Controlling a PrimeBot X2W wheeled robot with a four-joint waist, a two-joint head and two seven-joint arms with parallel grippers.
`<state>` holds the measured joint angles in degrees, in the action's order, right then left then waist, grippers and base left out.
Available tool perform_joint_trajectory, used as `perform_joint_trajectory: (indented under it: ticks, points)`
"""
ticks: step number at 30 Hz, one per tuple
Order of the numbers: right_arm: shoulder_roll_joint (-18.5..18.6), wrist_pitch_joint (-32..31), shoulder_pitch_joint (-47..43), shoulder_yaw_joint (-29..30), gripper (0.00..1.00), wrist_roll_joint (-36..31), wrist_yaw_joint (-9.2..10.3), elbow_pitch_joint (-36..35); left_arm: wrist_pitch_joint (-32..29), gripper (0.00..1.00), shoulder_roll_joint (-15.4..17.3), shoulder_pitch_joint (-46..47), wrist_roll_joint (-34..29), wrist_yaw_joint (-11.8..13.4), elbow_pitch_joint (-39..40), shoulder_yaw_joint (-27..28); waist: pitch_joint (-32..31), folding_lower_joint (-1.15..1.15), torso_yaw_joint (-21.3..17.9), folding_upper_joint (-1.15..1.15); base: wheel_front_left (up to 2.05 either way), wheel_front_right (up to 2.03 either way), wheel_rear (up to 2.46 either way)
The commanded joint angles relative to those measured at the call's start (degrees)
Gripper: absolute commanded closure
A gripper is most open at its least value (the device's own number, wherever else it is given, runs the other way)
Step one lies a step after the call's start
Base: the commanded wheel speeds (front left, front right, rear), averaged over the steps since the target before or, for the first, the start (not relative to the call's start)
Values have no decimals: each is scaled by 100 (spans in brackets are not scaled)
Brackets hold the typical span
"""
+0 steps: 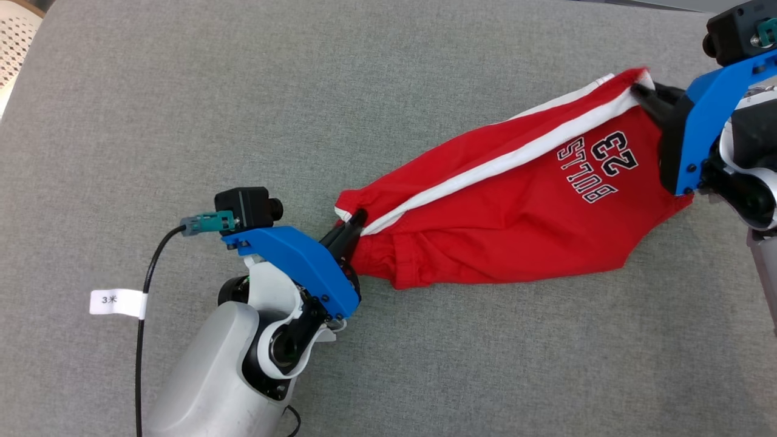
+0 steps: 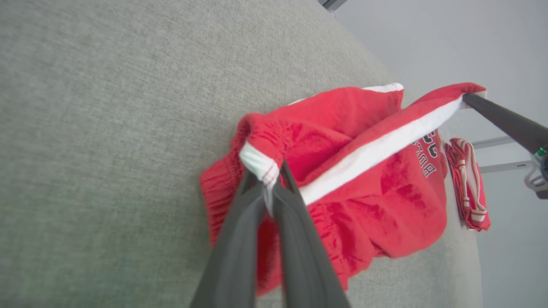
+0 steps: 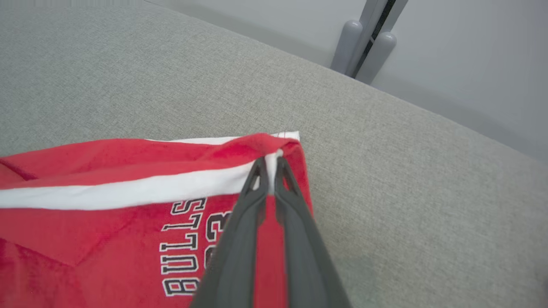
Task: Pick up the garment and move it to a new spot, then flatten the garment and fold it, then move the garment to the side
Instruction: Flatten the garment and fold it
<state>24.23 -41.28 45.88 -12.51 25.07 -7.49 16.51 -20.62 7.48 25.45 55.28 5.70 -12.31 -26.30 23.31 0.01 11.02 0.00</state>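
Head view gives me the garment (image 1: 516, 200), red shorts with a white side stripe and a "BULLS 23" print, stretched slantwise across the grey cloth-covered tabletop (image 1: 182, 91). My left claw (image 1: 357, 223) is clenched on the garment's waistband end, right at the stripe. My right claw (image 1: 638, 91) is clenched on the opposite end of that stripe, just above the print. The striped edge runs taut between them, and the rest of the garment sags onto the tabletop.

Off the garment's waistband end, behind my left wrist, a black cable (image 1: 141, 340) with a white tag (image 1: 115, 302) trails over the tabletop, well apart from the red cloth. A pale perforated object (image 1: 15, 42) sits farther out that way, past the tabletop's corner.

Left wrist view adds something the head view lacks: a smaller red-and-white bundle (image 2: 469, 184) just beside the garment's print end. I cannot tell whether it lies on the tabletop or beyond its edge. This view also shows the white waistband tip pinched between my left fingers (image 2: 239, 239), and one right finger (image 2: 505, 119) meeting the stripe's far end.

Right wrist view shows the stripe nipped between the right fingers (image 3: 299, 239). Beyond the garment's hem corner, two grey posts (image 3: 346, 47) stand off the tabletop's edge.
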Motion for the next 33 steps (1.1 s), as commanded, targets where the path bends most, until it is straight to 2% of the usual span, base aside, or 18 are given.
perform_joint_trajectory:
  ticks: [1,2,11,17,22,25,30,33]
  points:
    - [-34,112,131,-29,0,65,-1,113,42,9,-23,96,16,-29,-47,6,-3,-1,23,0,0,0,0]
    - [-34,168,135,-70,0,86,-1,182,76,0,-32,100,5,-33,-75,12,-12,-1,34,0,0,0,0]
    - [42,773,15,-263,0,409,-1,611,545,0,31,-192,-61,-96,-11,150,-320,-1,78,0,0,0,0]
    - [112,1144,-326,-174,0,519,-1,676,1625,0,110,-620,-275,-338,240,444,-633,-1,10,0,0,0,0]
    - [23,1568,-599,179,0,408,-1,849,2760,0,279,-786,-847,-640,5,503,-832,-1,-50,0,0,0,0]
    - [43,1889,-707,322,0,262,-1,908,3345,0,367,-773,-1351,-714,-323,450,-895,-1,-77,0,0,0,0]
    - [-92,2419,-857,484,0,225,-2,1187,3578,0,300,-697,-2170,-659,-844,483,-913,-1,-105,0,0,0,0]
    - [-153,2498,-864,428,0,226,-1,1407,3581,0,196,-839,-2620,-729,-761,733,-873,-1,-130,0,0,0,0]
